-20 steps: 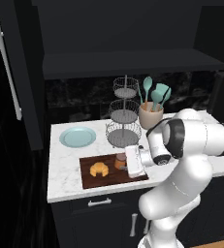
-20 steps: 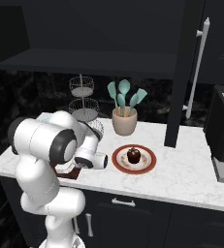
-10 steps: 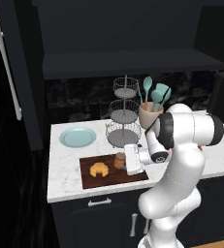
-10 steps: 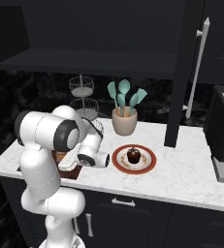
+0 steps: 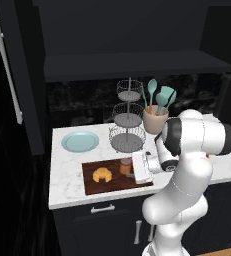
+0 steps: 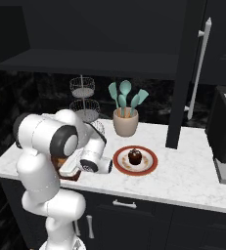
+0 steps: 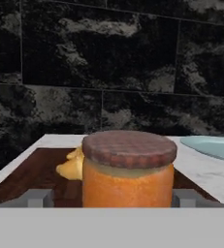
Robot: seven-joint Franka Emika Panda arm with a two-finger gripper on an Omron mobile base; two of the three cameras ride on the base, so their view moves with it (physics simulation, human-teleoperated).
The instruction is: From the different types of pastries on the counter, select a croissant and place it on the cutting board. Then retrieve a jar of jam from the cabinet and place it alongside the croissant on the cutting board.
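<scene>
The jar of jam (image 7: 128, 172), orange with a brownish lid, stands upright on the dark wooden cutting board (image 7: 33, 169). The golden croissant (image 7: 72, 164) lies just behind it on the same board. My gripper (image 7: 111, 197) is open, one fingertip on each side of the jar and a clear gap at the left one. In the left base view the jar (image 5: 125, 166) sits right of the croissant (image 5: 102, 174) on the board (image 5: 94, 187), with the gripper (image 5: 131, 170) level beside it. The dark cake (image 6: 135, 156) rests on a red-rimmed plate (image 6: 148, 167).
A light blue plate (image 5: 80, 141) lies behind the board on the marble counter (image 5: 64, 192). A three-tier wire stand (image 5: 127, 122) and a beige crock of utensils (image 5: 155, 119) stand at the back. The open cabinet shelf (image 5: 132, 65) hangs overhead, its door handle (image 5: 7, 70) at left.
The jaws have opened and let go of the jar, which stays upright on the board. The arm's elbow has shifted a little.
</scene>
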